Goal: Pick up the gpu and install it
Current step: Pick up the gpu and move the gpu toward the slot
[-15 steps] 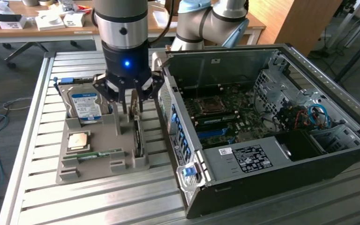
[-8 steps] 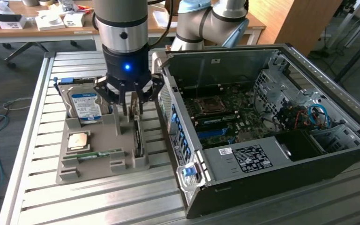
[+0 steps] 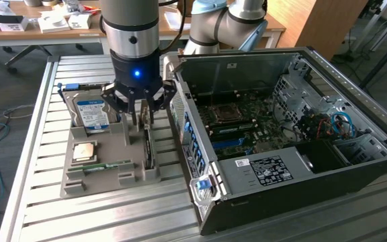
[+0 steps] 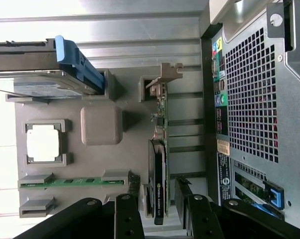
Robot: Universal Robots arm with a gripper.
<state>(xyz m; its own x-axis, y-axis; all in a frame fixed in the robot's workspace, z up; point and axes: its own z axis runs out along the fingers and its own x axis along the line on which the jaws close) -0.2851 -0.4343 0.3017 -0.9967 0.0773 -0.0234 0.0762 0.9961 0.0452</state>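
The robot arm points straight down over a grey parts tray [image 3: 116, 151] on the slatted metal desk [image 3: 113, 217]. Its pincer [image 3: 139, 117] is partly open and holds nothing. In the wrist view, its black fingers [image 4: 127, 214] stand on either side of the one gpu [image 4: 158, 174]; contact cannot be made out. The gpu stands on edge in a tray slot on the side nearest the open computer case [image 3: 241, 68], with its silver bracket at the end away from the fingers. The tray also holds one hard drive [image 3: 92, 113], one processor chip [image 3: 86, 151] and one memory stick [image 3: 99, 167].
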